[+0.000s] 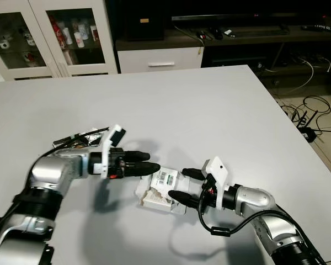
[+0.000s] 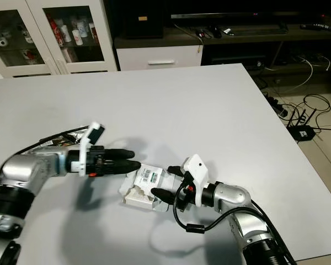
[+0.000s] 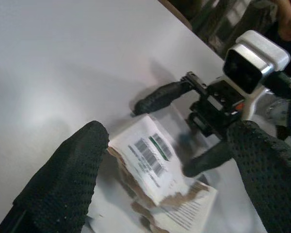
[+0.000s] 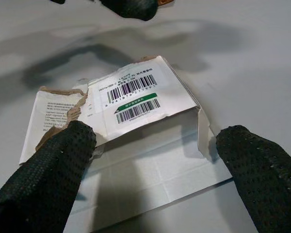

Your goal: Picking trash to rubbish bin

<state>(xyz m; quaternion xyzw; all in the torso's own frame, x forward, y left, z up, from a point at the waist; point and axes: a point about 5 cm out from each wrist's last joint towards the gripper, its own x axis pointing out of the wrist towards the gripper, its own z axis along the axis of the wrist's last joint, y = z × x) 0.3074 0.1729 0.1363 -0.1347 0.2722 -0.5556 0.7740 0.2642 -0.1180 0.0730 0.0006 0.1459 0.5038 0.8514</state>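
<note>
**Trash not yet lifted, bin not located**

The torn white carton (image 1: 163, 190) with barcode labels is lying flat on the grey table (image 1: 209, 110), well away from the edges. It is approached from both sides. The right gripper (image 1: 183, 185) is spread wide, one finger at each side of the carton's open end, with no squeeze applied as far as can be judged. The left gripper (image 1: 146, 163) is held just above the carton's far corner, fingers parted narrowly, nothing clamped between them. A crumpled foil wrapper (image 1: 80, 138) is seen on the table behind the left arm.

Judged status: grasp phase only. Left to do: closing on the carton, lifting, carrying it off, dropping it in the bin.
</note>
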